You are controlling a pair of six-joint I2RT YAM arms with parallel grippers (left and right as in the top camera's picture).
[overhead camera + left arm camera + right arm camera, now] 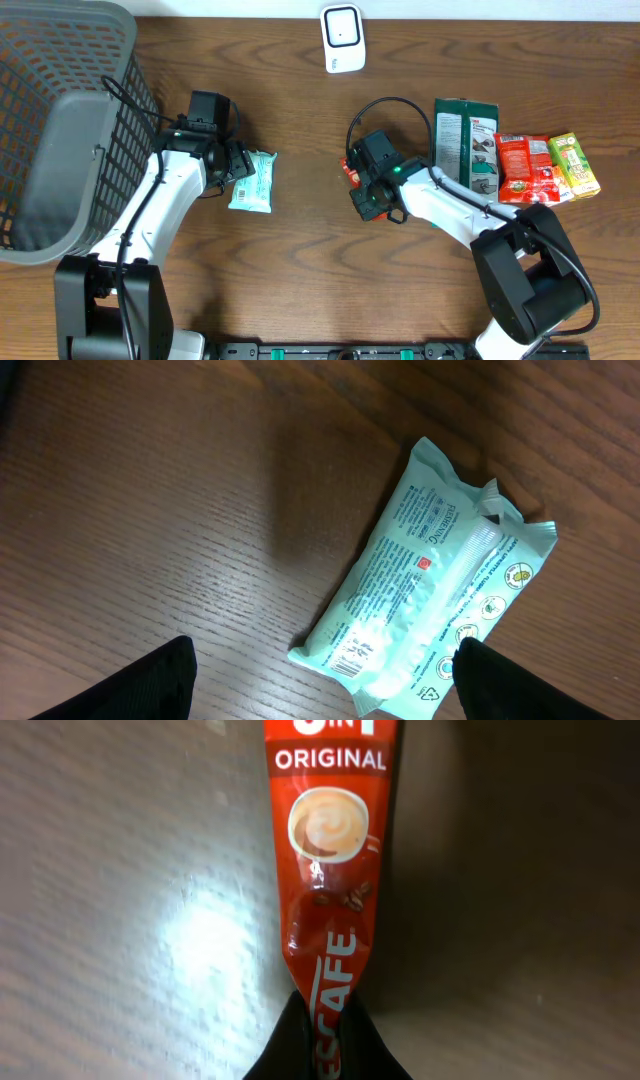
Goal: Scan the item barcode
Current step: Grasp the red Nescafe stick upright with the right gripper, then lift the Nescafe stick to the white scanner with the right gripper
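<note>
Overhead, we see the left gripper (pixel 238 170) just beside a mint-green wipes packet (pixel 251 181) that lies flat on the wooden table (pixel 300 270), left of centre. In the left wrist view the same gripper (pixel 325 682) has its jaws spread wide, one dark finger (pixel 135 688) at the lower left and the other at the lower right, and we see nothing gripped between them. The wipes packet (pixel 430 575) lies on a slant on the wood, its lower right corner just at the right finger, and its printed face is up with a small barcode (pixel 350 660) near its lower end. Near the middle of the table the right gripper (pixel 364 190) is clamped on a red coffee sachet (pixel 349 172), of which only a small red piece shows from above. The right wrist view shows that gripper (pixel 325 1035) with its jaws pinched tight on the middle of the sachet (pixel 325 870). The sachet reaches away from the fingers over the table, and we read the word ORIGINAL above a picture of a coffee cup. The white scanner (pixel 342 38) stands at the far edge of the table, well apart from both grippers. A dark mesh basket (pixel 115 60) takes up the far left corner. On the right lie a green package (pixel 465 145), a red packet (pixel 525 168) and a yellow-green carton (pixel 574 165), side by side.
</note>
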